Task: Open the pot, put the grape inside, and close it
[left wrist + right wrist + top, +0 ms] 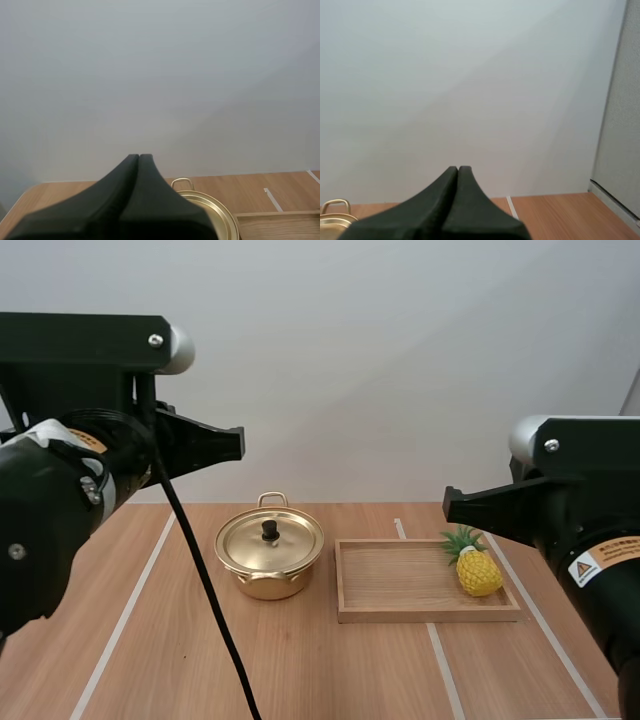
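My left arm is raised above the table's (330, 670) left side with its forearm level. The left gripper (241, 443) points right, well above and to the left of the pot (268, 558). In the left wrist view the left gripper (139, 156) has its two black fingers pressed together into one dark wedge, with nothing between them. The arm's bulk hides the table's far left corner in the high view.

The gold pot stands near the middle of the table, toward the far edge. Its lid (270, 540) is on, with a black knob (270, 529) at the centre. From the left wrist, the fingers cover much of the pot (210, 212); one loop handle and part of the lid show past them.

Just right of the pot, with a narrow gap between, lies a wooden tray (430, 615). The left wrist view catches one corner of the tray (280, 220), cut off by the frame. A small yellow pineapple (478, 570) with a green crown lies at the tray's right end.

My right arm is raised level over the table's right edge and hides that edge. The right gripper (447, 502) points left, above the pineapple. The right wrist view shows the right gripper (458, 168) closed flat on nothing, with a sliver of the pot (335, 215) beyond it.
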